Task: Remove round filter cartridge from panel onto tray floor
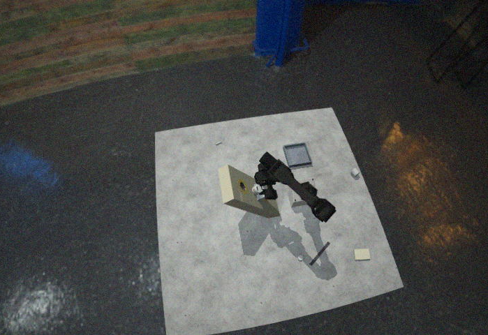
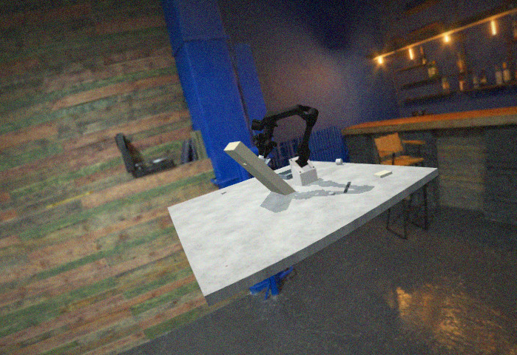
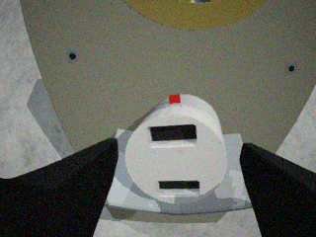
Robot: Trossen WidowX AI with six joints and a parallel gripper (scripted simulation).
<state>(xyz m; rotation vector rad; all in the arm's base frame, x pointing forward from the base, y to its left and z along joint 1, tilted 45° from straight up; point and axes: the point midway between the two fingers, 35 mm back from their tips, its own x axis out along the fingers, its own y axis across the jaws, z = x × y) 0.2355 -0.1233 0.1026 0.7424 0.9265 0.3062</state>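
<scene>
The white round cartridge [image 1: 257, 189] [image 3: 173, 160] is out of the panel's hole. It rests on a pale ledge [image 3: 234, 190] low on the tilted panel [image 1: 250, 202] [image 2: 259, 171] [image 3: 114, 64]. Its face with two dark slots is towards the wrist camera, and a red mark is on its upper edge. The yellow-ringed hole [image 1: 238, 183] [image 3: 163, 11] is above it. My gripper [image 2: 265, 152] [image 3: 181, 150] is open, with one finger either side of the cartridge and gaps showing between. The grey tray [image 1: 297, 154] [image 2: 285, 174] holds nothing that I can see. The cartridge's underside is hidden.
The tray stands behind the arm in the top view. A dark bar [image 1: 319, 253] [image 2: 347, 187], a cream block [image 1: 361, 254] [image 2: 382, 173], a white cylinder [image 1: 355, 172] [image 2: 338, 160] and small white pieces lie on the table.
</scene>
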